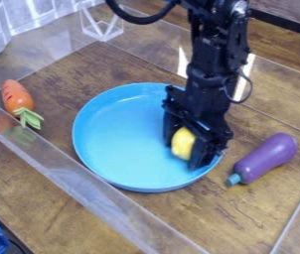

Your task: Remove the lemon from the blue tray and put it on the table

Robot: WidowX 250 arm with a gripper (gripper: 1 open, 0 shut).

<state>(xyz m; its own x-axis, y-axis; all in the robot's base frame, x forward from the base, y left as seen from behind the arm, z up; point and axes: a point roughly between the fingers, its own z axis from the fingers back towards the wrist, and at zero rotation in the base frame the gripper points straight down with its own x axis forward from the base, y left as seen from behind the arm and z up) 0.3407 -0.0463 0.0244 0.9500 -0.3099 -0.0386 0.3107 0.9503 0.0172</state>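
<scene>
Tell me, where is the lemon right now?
The lemon is clamped in the gripper over the right side of the blue tray, with the purple eggplant lying on the table to its right.
</scene>
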